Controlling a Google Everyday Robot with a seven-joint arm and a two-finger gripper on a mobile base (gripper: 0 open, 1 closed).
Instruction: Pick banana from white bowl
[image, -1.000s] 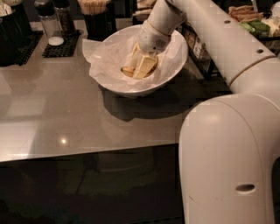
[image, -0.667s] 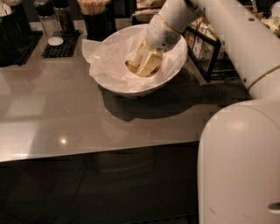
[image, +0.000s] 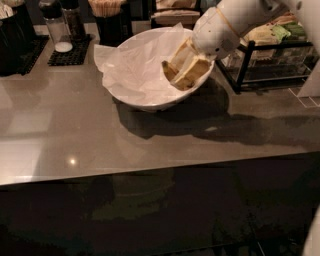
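Observation:
The white bowl (image: 131, 86), lined with crinkled white paper, stands on the grey counter (image: 75, 130) at the middle back. My gripper (image: 175, 74) reaches down into the bowl's right side from the upper right. Its pale yellow fingers (image: 192, 74) are closed around the banana (image: 166, 69). Only a dark, brownish-yellow end of the banana shows, at the left of the fingers; the rest is hidden between them. The banana sits just above the paper near the right rim.
A black wire basket (image: 250, 60) of packets stands close to the bowl's right. A black mat (image: 67, 52) with shakers and a dark cup of sticks (image: 107, 17) are behind the bowl at left. The counter's front edge runs below.
The arm has swung up and to the right. The gripper has shifted from the bowl's middle toward its right rim, carrying the banana with it.

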